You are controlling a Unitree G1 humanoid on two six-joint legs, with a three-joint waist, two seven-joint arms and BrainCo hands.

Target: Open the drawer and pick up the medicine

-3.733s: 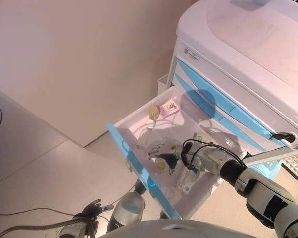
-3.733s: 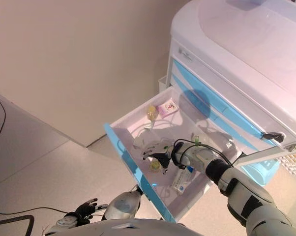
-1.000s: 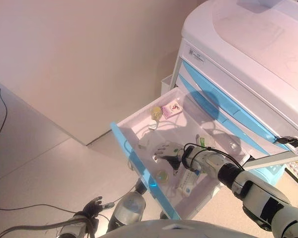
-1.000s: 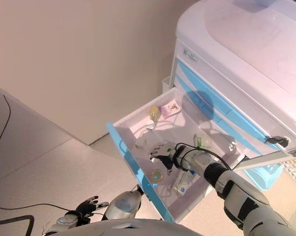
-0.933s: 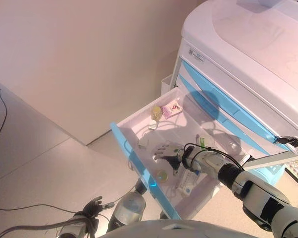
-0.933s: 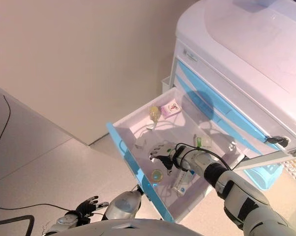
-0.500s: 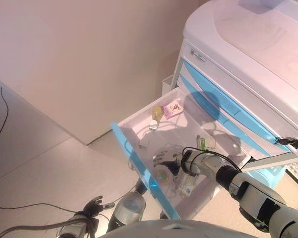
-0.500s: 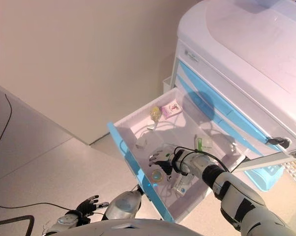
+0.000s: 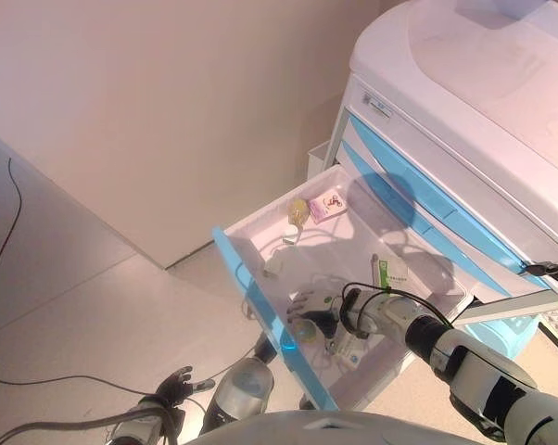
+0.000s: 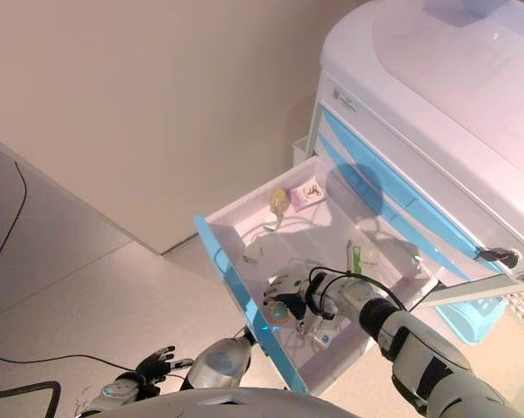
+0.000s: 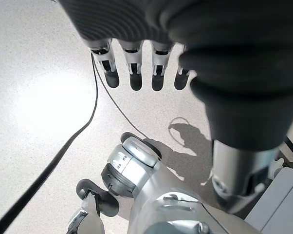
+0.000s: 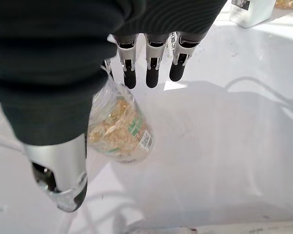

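The left hand (image 9: 172,384) hung low by the floor, fingers straight and empty. In the open white drawer (image 9: 353,260) with its blue front, a clear plastic medicine bottle (image 12: 119,129) of yellowish capsules, with a green-and-white label, stood upright. The right hand (image 10: 288,286) hovered over it, fingers relaxed, thumb beside it, not gripping. A small pink box (image 9: 327,204) lay at the drawer's back.

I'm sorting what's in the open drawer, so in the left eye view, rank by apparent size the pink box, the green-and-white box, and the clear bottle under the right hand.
1. Green-and-white box, the largest.
2. Pink box and clear bottle: too alike to rank; the right hand partly hides the bottle, which also lies nearer the camera.
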